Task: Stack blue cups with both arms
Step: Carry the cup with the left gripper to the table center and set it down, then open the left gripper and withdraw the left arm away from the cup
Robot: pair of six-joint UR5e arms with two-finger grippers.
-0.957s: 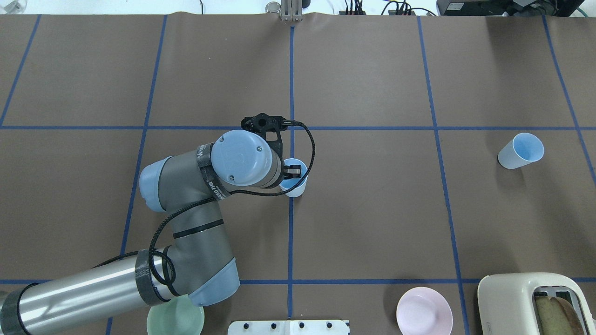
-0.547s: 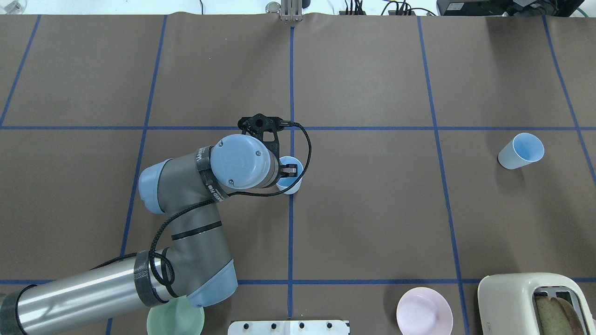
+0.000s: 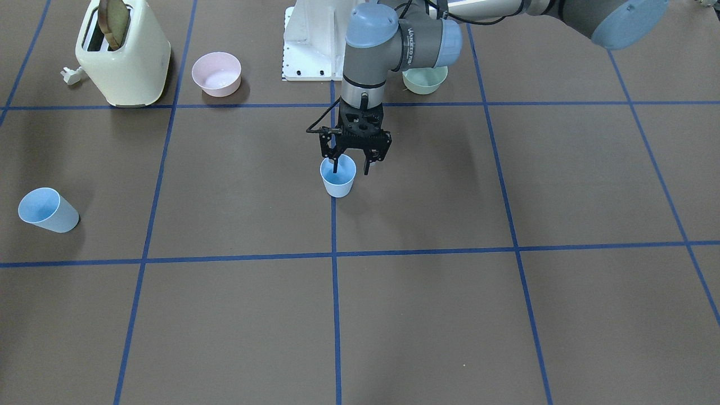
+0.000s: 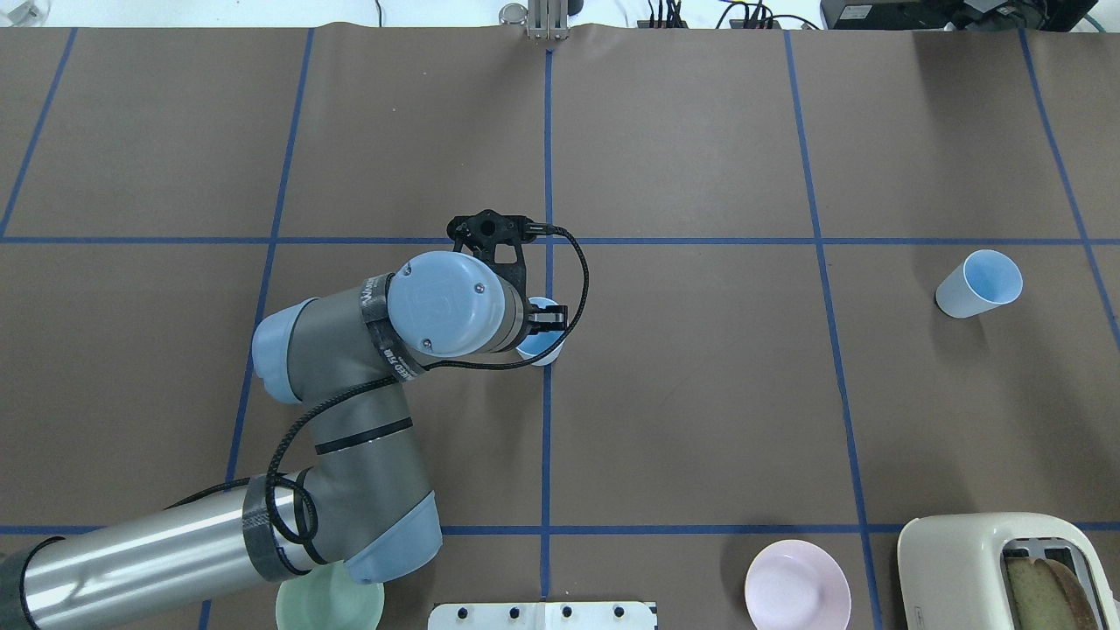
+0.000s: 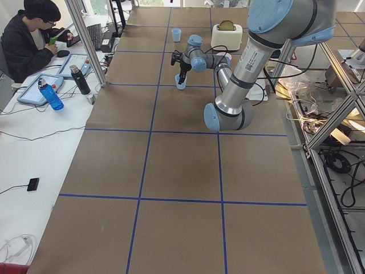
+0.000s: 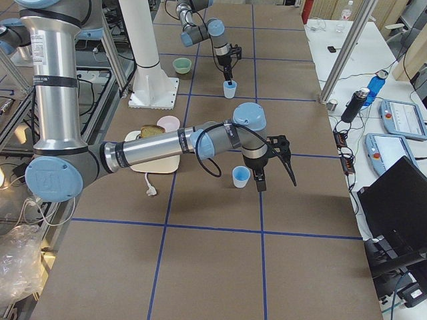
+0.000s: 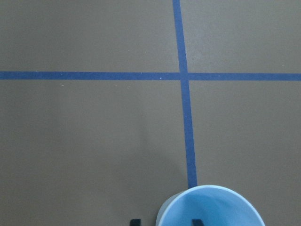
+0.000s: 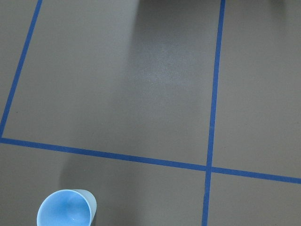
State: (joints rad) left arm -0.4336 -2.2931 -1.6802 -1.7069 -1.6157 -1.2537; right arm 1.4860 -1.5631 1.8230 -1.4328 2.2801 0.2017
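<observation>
One blue cup [image 3: 338, 183] stands upright on the centre tape line. My left gripper [image 3: 352, 167] is open and points down at it, with one finger inside the cup and the other outside its wall. The left wrist view shows the cup's rim [image 7: 221, 207] and both fingertips at the bottom edge. In the overhead view the wrist hides part of this cup [image 4: 544, 352]. The second blue cup [image 4: 978, 284] stands alone far to the right, and also shows in the right wrist view [image 8: 66, 212]. My right gripper [image 6: 276, 181] shows only in the exterior right view, near that cup; I cannot tell whether it is open.
A cream toaster [image 4: 997, 569] with bread in it, a pink bowl [image 4: 797, 584] and a green bowl [image 4: 330, 604] stand along the robot's edge, beside the white base [image 4: 542, 615]. A person [image 5: 28, 34] sits at a side desk.
My left arm has shifted slightly to the left, and the cup under its gripper now sits a little further left as well. The far cup has not moved.
</observation>
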